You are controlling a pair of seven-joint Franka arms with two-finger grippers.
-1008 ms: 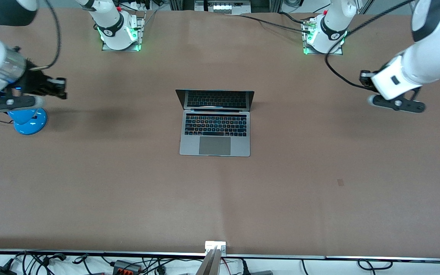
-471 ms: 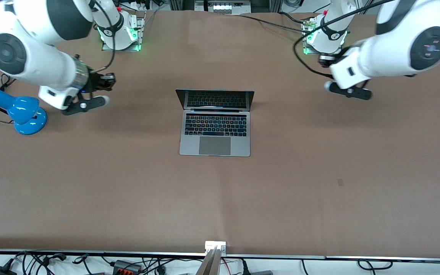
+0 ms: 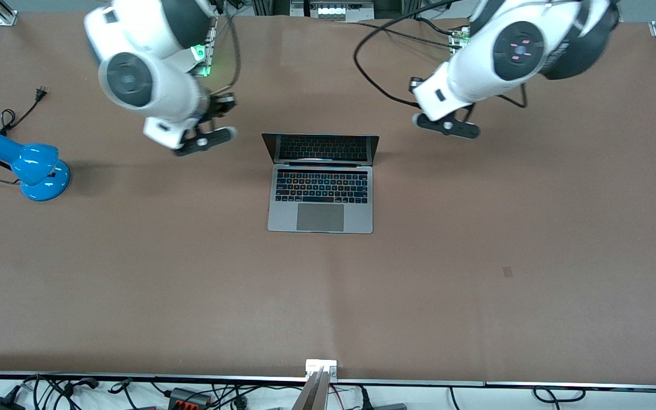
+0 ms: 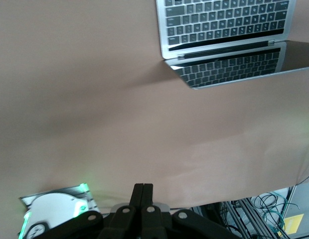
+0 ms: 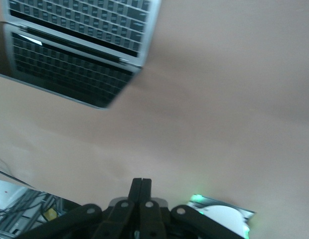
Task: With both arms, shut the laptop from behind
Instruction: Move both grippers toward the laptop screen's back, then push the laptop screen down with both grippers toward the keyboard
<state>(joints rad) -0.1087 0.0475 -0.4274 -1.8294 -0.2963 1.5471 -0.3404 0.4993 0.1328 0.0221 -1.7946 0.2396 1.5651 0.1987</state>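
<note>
The silver-grey laptop (image 3: 320, 185) stands open in the middle of the table, its dark screen upright and its keyboard facing the front camera. It also shows in the left wrist view (image 4: 229, 35) and the right wrist view (image 5: 79, 40). My right gripper (image 3: 224, 106) hangs over the table beside the lid, toward the right arm's end. It is shut and empty (image 5: 141, 186). My left gripper (image 3: 417, 85) hangs over the table beside the lid, toward the left arm's end. It is shut and empty (image 4: 143, 191). Neither gripper touches the laptop.
A blue desk lamp (image 3: 26, 165) lies at the right arm's end of the table, with its black cord and plug (image 3: 39, 91) trailing toward the robots. The arm bases (image 3: 200, 51) (image 3: 462, 40) stand along the table's edge nearest the robots.
Both arms have swung inward from the table's ends toward the laptop's lid. The right arm has left the lamp uncovered. The laptop has not moved.
</note>
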